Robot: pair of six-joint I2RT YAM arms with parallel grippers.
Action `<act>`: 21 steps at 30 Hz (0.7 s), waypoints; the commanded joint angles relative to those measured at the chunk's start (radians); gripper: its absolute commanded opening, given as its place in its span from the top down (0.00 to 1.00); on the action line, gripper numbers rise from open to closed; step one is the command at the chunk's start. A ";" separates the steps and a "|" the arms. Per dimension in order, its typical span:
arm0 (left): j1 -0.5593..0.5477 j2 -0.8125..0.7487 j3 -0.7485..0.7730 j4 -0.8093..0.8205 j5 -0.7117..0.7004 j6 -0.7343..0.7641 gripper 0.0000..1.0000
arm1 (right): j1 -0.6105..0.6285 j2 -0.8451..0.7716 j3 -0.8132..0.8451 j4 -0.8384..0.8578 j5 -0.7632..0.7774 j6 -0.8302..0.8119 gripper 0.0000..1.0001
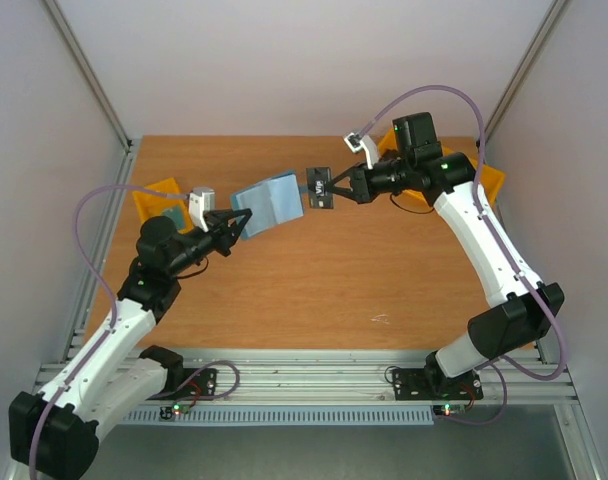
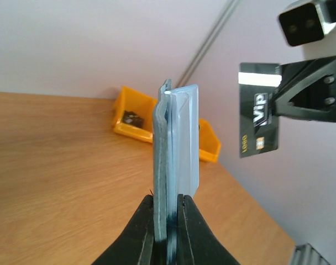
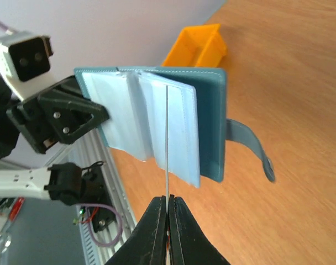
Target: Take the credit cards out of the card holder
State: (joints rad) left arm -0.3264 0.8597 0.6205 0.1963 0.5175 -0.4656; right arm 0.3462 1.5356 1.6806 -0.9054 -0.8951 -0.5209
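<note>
Left of centre in the top view, the left gripper (image 1: 234, 222) is clamped narrow on the card holder (image 1: 271, 203), which hangs open above the table (image 1: 314, 290). Just right of it and apart, a dark credit card (image 1: 320, 188) is pinched by its edge in the closed right gripper (image 1: 339, 186). Such a thin edge grip could slip and drop the card
</note>
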 commanded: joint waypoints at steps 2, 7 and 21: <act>0.006 -0.053 -0.037 -0.059 -0.165 0.089 1.00 | -0.004 -0.031 -0.028 0.120 0.156 0.179 0.99; 0.008 -0.083 -0.066 -0.102 -0.261 0.117 1.00 | -0.004 -0.037 -0.071 0.269 0.350 0.406 0.99; 0.043 -0.179 -0.164 -0.138 -0.395 0.057 1.00 | -0.004 0.007 -0.254 0.670 0.880 1.047 0.99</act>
State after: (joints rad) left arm -0.3038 0.7219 0.4839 0.0231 0.1814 -0.3851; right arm 0.3458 1.5261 1.4277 -0.3626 -0.2298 0.3367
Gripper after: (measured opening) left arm 0.084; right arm 0.013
